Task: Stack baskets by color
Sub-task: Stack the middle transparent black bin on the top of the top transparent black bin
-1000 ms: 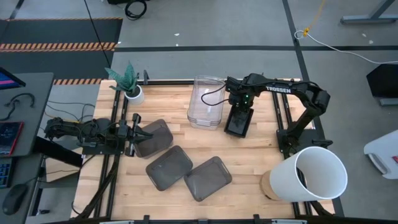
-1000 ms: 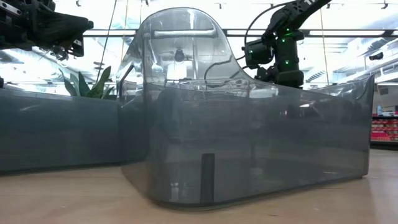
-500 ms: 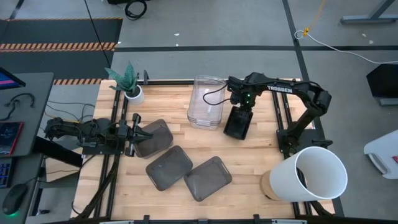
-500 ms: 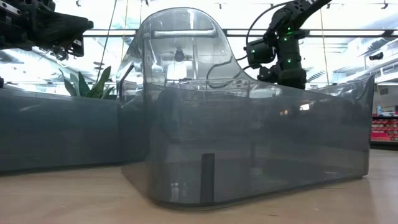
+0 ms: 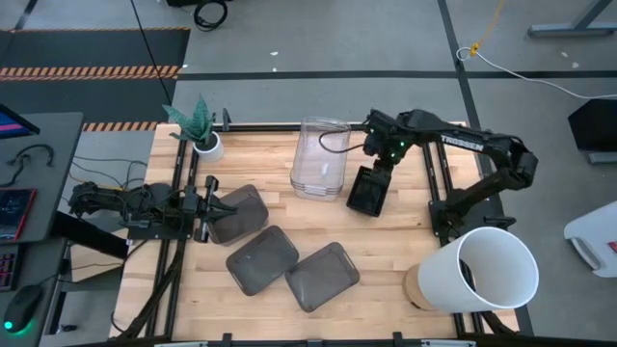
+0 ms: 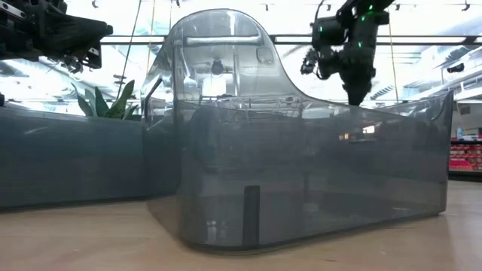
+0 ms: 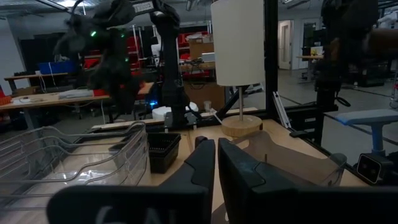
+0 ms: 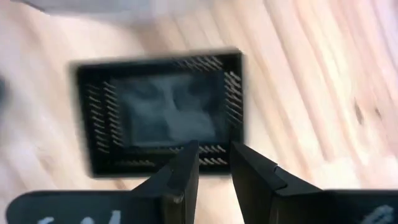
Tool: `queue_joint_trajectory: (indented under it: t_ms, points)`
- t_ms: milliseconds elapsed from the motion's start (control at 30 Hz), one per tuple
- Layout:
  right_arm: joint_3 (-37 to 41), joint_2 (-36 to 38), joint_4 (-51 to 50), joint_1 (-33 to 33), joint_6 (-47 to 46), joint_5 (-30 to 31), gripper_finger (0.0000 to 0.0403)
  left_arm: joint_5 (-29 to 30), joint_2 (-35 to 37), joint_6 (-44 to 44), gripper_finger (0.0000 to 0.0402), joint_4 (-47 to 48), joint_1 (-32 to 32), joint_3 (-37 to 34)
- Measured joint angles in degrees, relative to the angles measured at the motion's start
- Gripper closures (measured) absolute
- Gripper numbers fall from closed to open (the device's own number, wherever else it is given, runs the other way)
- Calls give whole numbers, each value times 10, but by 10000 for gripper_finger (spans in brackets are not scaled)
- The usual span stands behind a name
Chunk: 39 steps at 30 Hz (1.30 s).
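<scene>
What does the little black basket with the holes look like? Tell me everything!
The black basket is a small rectangular bin of dark plastic, with rows of slots in its walls. It sits upright and open on the wooden table, right beside the stack of clear baskets. How many black ones are nested there cannot be told. The right gripper hangs just above it, not touching; the right wrist view looks straight down into it.

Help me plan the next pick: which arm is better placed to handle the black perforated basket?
Right. The right gripper hangs over the black basket beside the clear baskets; the left gripper sits across the table at a grey basket.
</scene>
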<state>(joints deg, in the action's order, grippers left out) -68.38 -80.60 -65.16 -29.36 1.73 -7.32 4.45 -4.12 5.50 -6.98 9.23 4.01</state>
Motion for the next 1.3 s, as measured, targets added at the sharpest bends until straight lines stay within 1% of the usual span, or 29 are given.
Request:
queue_joint_trajectory:
  t_ms: [133,267,500,733,867,967,1167,1300]
  points:
    - [0,12,49,67,-35,-33,305,0,0,0,370,0,0,0]
    - [0,5,99,148,-78,-33,305,0,0,0,368,0,0,0]
    - [0,-21,164,275,-155,-33,305,0,0,0,376,0,0,0]
    - [0,-72,213,383,-200,-34,305,0,0,0,369,0,0,0]
    - [0,-100,253,417,-219,-36,305,0,0,0,368,0,0,0]
    - [-21,-119,250,426,-226,-49,305,0,0,0,373,0,0,0]
    - [-125,-161,199,428,-201,-43,305,0,0,0,374,0,0,0]
    - [-194,-183,209,429,-176,-33,305,0,0,0,369,0,0,0]
